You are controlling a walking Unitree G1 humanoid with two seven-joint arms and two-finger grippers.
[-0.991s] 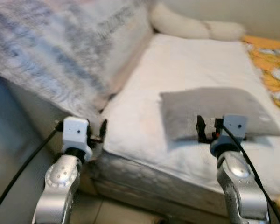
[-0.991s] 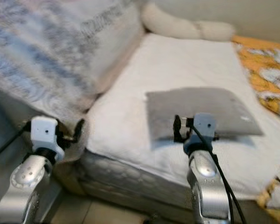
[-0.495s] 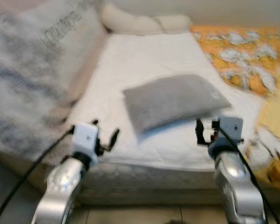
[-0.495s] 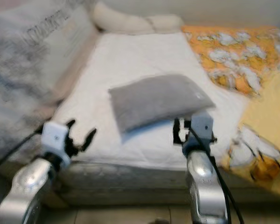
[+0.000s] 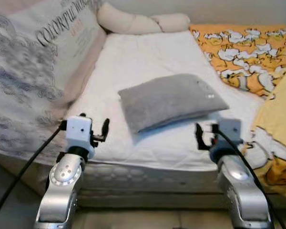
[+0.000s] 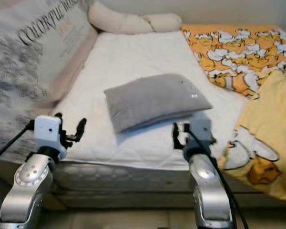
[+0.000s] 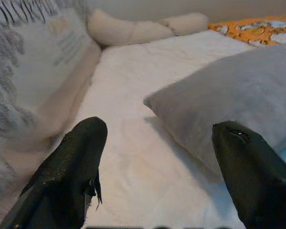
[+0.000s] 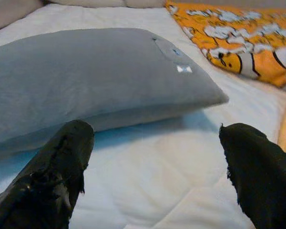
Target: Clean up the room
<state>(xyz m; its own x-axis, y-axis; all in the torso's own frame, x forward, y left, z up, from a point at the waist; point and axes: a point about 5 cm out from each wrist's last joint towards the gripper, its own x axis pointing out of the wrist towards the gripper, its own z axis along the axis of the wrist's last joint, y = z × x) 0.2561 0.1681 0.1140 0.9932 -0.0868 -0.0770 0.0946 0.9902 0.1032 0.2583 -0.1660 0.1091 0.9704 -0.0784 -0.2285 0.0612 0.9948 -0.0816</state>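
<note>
— Bed first: what sits at the far left?

— Patterned bedding (image 5: 26, 71), grey swirls on pale cloth with printed lettering, is heaped along the left side of the bed (image 5: 148, 52). A long cream bolster (image 5: 138, 21) lies across the head end.

— And the left tool?

— Left tool (image 5: 93, 130) hangs over the near left edge of the mattress, its two black fingers (image 7: 74, 167) spread apart with nothing between them. From its wrist camera the white sheet shows in the gap, with the pillow's corner just beyond.

— Where is the pillow?

— Grey pillow (image 5: 171, 100) lies flat on the white sheet near the middle of the bed, turned at a slant, with a small light tag near its right end. It touches neither tool.

— The right tool?

— Right tool (image 5: 206, 136) is over the near edge of the mattress, just in front of the pillow's right half. Its fingers (image 8: 57, 167) are also wide apart and empty; the pillow's long side fills the space ahead of them.

— Further right?

— Orange blanket (image 5: 243, 52) printed with white cartoon figures covers the right side of the bed. A yellow cloth (image 5: 276, 109) drapes over the near right corner; it may be part of the same blanket, but the fold is hard to read.
</note>
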